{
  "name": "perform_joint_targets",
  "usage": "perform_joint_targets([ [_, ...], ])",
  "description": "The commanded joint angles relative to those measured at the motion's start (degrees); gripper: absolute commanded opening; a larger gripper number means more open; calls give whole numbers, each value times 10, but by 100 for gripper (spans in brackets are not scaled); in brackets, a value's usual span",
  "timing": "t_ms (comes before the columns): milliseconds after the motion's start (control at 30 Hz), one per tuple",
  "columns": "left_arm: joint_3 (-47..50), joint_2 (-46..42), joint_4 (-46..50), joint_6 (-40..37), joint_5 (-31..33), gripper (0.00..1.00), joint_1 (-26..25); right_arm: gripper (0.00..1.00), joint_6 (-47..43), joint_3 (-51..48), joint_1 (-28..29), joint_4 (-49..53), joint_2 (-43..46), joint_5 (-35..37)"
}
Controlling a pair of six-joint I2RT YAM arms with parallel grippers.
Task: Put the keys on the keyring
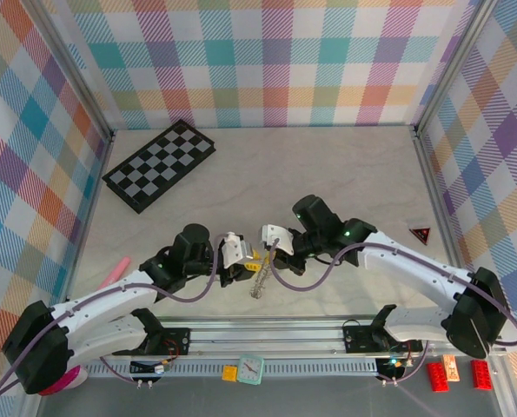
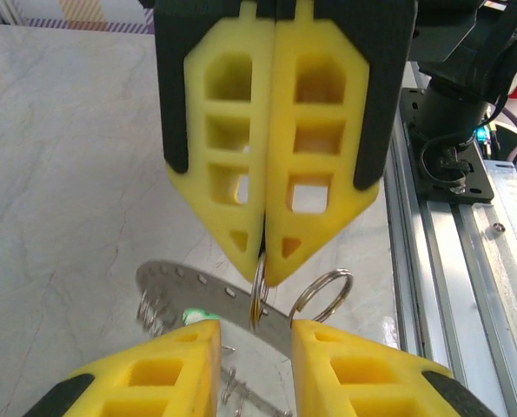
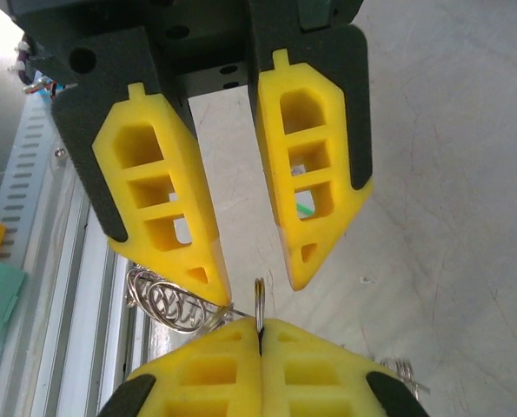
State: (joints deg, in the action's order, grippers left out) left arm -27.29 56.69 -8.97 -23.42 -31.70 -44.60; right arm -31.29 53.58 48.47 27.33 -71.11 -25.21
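Above the surface (image 1: 328, 174), right gripper (image 3: 262, 334): jaws closed, pinching a small wire ring (image 3: 258, 295). Left gripper (image 2: 254, 334) faces it, jaws narrowly parted, empty. Keyring (image 2: 215, 300) hangs just below right gripper. Judgement: steady pinch; right grips keyring squarely.

White shells along the left arm (image 1: 102, 310) and the right arm (image 1: 414, 262), black at the joints and shoulder housings. Purple-grey cables (image 1: 188, 300) looping beside each. Small green light (image 1: 348, 233) glowing on the right forearm. Left gripper (image 3: 260, 288) and right gripper (image 2: 263, 271) alike: yellow fingers (image 3: 162, 208), wedge-shaped, tapering to points. Pierced by rectangular windows and a small triangle near each tip. Backed by black plates, with a small yellow tab on top.
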Motion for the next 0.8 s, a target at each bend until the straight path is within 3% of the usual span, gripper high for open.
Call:
perform_joint_targets([
  [0,-21,10,-3,-8,-26,26,-6,0,-30,35,7,44,-12,-2],
  [233,-24,23,2,-15,-27,21,-6,0,-39,58,15,64,-31,-7],
  [533,-14,-10,33,-27,-23,43,-5,0,-38,56,15,68,-25,5],
  [767,-8,-41,48,-27,-7,44,-6,0,-38,57,15,68,-26,10],
])
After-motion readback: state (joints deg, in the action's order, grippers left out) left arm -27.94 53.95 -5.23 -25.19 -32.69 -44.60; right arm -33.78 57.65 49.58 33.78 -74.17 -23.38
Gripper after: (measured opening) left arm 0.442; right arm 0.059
